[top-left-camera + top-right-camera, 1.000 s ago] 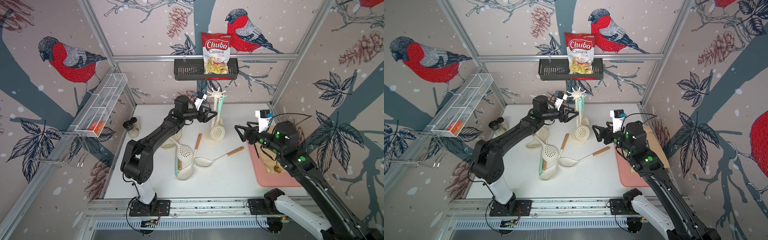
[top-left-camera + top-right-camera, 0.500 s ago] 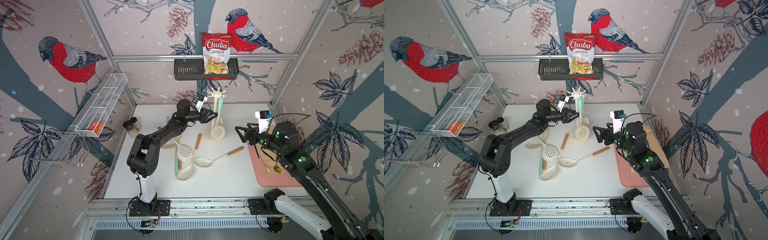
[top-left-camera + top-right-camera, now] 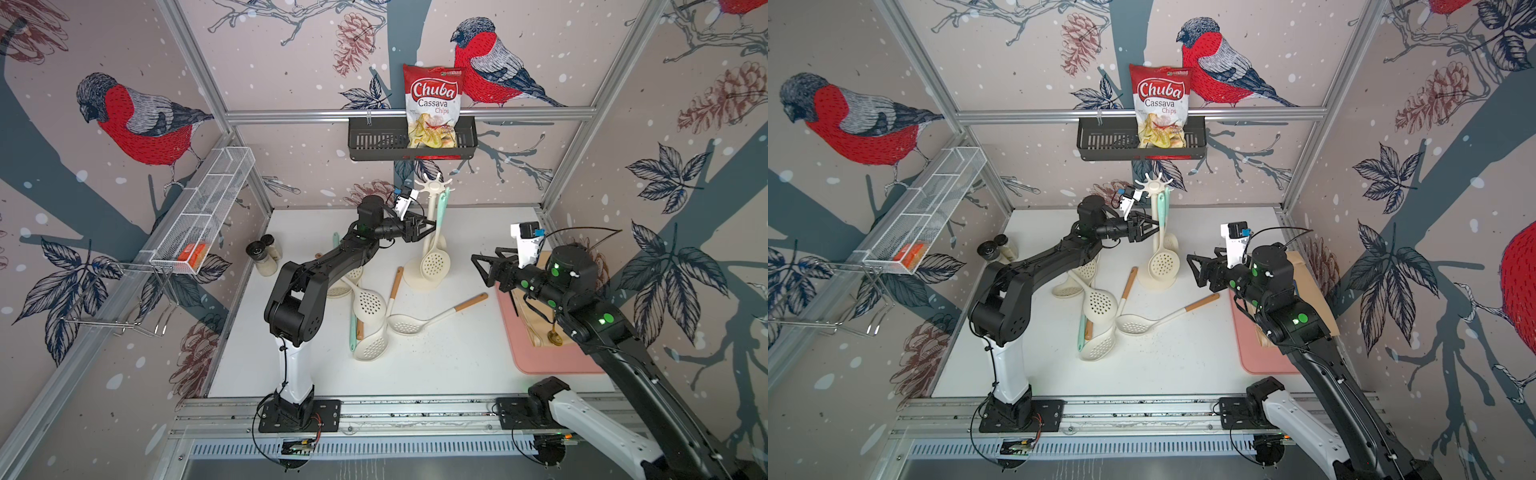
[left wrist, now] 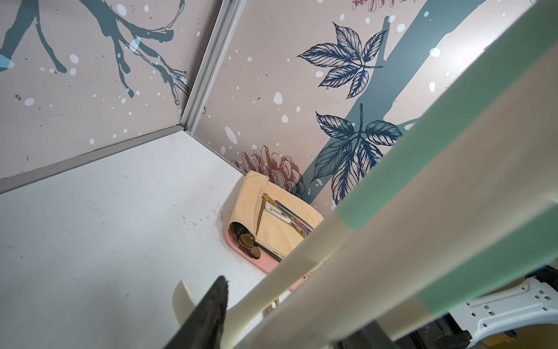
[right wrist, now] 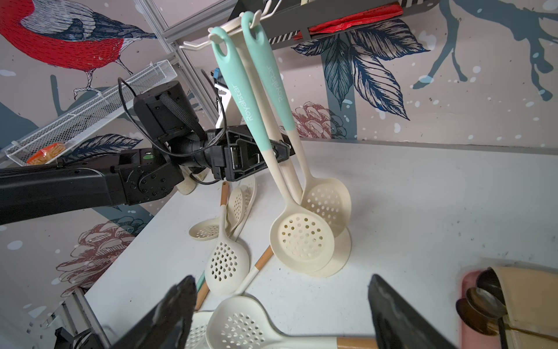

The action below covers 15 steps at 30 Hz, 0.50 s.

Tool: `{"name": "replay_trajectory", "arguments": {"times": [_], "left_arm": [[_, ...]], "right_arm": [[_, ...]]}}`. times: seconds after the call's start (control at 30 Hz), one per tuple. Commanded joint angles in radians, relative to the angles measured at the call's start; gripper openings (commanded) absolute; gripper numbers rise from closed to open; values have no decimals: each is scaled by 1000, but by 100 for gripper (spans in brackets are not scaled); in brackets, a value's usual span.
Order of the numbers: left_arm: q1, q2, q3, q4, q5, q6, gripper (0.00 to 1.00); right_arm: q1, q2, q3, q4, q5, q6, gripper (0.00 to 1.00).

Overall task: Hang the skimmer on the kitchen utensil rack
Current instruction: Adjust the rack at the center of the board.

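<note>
Right, skimmer (image 5: 244,99) hangs off a hook arm of the kitchen utensil rack (image 3: 432,185), upper centre in both top views, beside a 2nd skimmer (image 5: 327,199). Long axis near-vertical, slight lean: mint loop up, bowl down by the base. Left gripper (image 3: 432,227) straddles the rack's upright pole, prob. steadying the hang. Pinching or just bracketing? Can't tell. Right gripper (image 5: 280,281) fingers wide apart, empty, waiting over spare skimmers (image 5: 226,263).
</note>
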Motion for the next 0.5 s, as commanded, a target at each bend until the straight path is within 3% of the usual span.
{"name": "replay_trajectory", "arguments": {"times": [0.0,0.2,0.3,0.4,0.47], "left_arm": [[-2,15,14,77,9,-32,42],[-3,1,8,86,-19,-51,26],[-6,-36,11,24,-85,1,20],[-24,-88,43,-149,-255,124,10],[-57,-130,79,-287,-452,220,2]], "right_arm": [[-4,-6,8,-9,0,-13,87],[-9,-11,5,-9,2,-15,87],[-11,-15,0,-7,2,-15,87],[-12,-23,-9,-3,13,-13,87],[-13,-32,-17,-2,32,-9,86]]}}
